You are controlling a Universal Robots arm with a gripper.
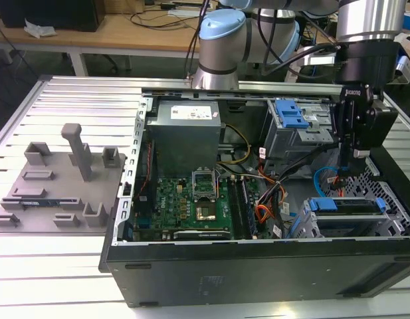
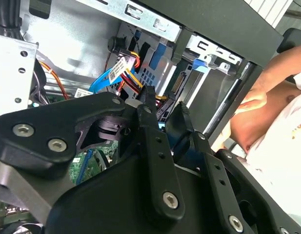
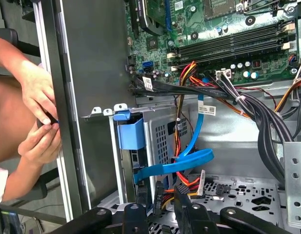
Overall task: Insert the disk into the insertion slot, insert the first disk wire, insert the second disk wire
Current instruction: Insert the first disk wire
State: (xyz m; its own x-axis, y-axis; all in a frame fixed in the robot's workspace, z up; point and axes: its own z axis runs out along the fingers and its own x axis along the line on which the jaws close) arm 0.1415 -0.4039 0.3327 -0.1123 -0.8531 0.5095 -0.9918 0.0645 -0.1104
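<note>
In the exterior view my gripper (image 1: 351, 171) reaches down into the open computer case, just above the insertion slot (image 1: 304, 227), a low grey perforated cage. The disk (image 1: 344, 205), on blue rails, lies inside it. In both wrist views my gripper (image 3: 160, 192) (image 2: 165, 105) is part open at the black connector of a disk wire (image 3: 178, 158) with red, orange and yellow strands, close to the cage's perforated wall (image 3: 162, 139). A blue flat disk wire (image 3: 182, 163) loops past the fingers (image 3: 140, 207) towards the disk end; whether it is plugged in is hidden.
A taller grey bay with a blue latch (image 1: 291, 118) stands behind the gripper. The motherboard (image 1: 191, 203), power supply (image 1: 185, 133) and a thick black cable bundle (image 3: 257, 117) fill the case. A person's hands (image 3: 38, 112) rest outside the case wall. A grey fixture tray (image 1: 55, 189) lies at the exterior view's left.
</note>
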